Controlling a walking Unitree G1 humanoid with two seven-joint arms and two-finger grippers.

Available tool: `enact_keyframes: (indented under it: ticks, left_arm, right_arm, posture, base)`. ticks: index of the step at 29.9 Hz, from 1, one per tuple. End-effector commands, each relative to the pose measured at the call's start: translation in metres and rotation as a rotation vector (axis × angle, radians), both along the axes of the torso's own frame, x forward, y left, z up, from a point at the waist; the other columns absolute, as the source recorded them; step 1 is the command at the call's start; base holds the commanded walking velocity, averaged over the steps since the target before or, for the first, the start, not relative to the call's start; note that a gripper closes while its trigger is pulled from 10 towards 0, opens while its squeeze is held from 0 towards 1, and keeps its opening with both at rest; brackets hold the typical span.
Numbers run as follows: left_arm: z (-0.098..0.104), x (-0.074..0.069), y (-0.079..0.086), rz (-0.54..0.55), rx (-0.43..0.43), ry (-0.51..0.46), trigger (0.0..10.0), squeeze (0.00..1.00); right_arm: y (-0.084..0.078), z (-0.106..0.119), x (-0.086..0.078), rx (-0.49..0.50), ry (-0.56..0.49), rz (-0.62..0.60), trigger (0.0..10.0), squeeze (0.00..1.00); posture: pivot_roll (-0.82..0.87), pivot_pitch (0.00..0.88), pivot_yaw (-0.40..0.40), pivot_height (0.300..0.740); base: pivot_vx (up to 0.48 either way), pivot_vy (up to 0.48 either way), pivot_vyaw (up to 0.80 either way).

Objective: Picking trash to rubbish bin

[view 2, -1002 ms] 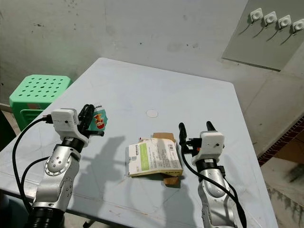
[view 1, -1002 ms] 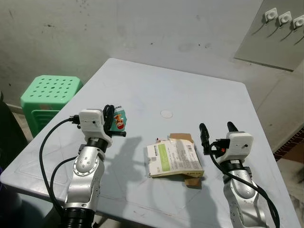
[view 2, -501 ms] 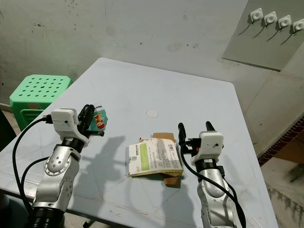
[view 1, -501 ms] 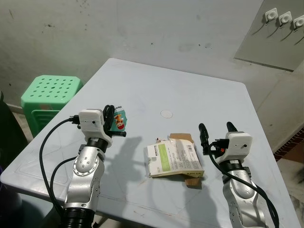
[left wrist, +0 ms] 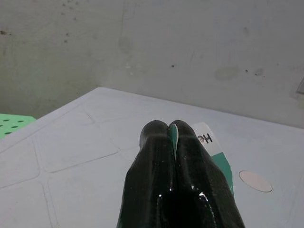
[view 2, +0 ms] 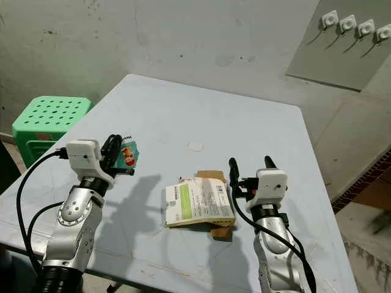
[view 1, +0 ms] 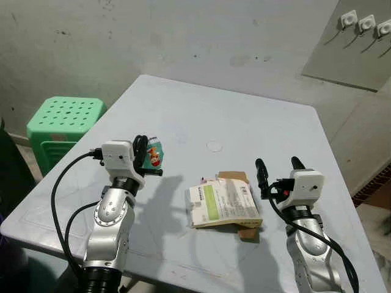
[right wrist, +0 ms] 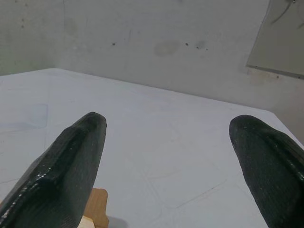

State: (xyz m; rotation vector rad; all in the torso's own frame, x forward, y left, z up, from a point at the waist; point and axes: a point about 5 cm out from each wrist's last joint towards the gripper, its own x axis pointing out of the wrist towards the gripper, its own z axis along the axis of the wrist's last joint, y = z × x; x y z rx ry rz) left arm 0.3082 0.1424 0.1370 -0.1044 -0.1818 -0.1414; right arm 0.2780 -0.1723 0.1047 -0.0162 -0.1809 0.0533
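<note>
My left gripper (view 1: 144,152) is held up over the table's left side, shut on a small green snack wrapper (view 1: 154,154) with a red picture. In the left wrist view the two fingers (left wrist: 175,180) press together with the green and white wrapper (left wrist: 211,152) pinched between them. A flattened cardboard packet (view 1: 222,204) with a green and white label lies on the pale table (view 1: 244,122) near its front. My right gripper (view 1: 277,173) stands open just right of the packet, nothing between its fingers (right wrist: 61,175).
A green plastic stool (view 1: 64,122) stands on the floor to the left of the table. A small round mark (view 1: 214,146) sits mid-table. A grey wall rises behind, and a panel with white hooks (view 1: 366,24) hangs at the upper right.
</note>
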Motion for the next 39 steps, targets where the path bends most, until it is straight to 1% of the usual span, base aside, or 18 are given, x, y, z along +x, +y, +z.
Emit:
enact_keyframes:
  ticks: [1,11,33,39]
  left_arm:
    - [0.0017,0.0019,-0.0016,-0.007,0.0,0.004,10.0,0.0]
    - [0.0024,0.0027,-0.0027,-0.01,-0.002,0.006,10.0,0.0]
    - [0.0022,0.0032,-0.0045,-0.017,-0.011,0.013,10.0,0.0]
    - [0.0032,0.0032,-0.0042,-0.017,-0.029,0.005,10.0,0.0]
  right_arm:
    - [-0.0034,-0.0006,0.0012,-0.005,0.008,-0.007,10.0,0.0]
    - [-0.0025,-0.0005,0.002,-0.006,0.008,-0.005,10.0,0.0]
    - [-0.0022,-0.0011,0.0003,-0.004,0.009,-0.006,10.0,0.0]
    - [-0.0018,-0.0013,-0.0003,-0.001,0.008,-0.004,10.0,0.0]
  posture:
    - [0.01,0.0,-0.084,0.74]
    - [0.01,0.0,-0.085,0.74]
    - [0.01,0.0,-0.082,0.74]
    - [0.01,0.0,-0.083,0.74]
  base:
    - [0.0,0.0,0.0]
    - [0.0,0.0,0.0]
    - [-0.305,0.0,0.0]
    - [0.0,0.0,0.0]
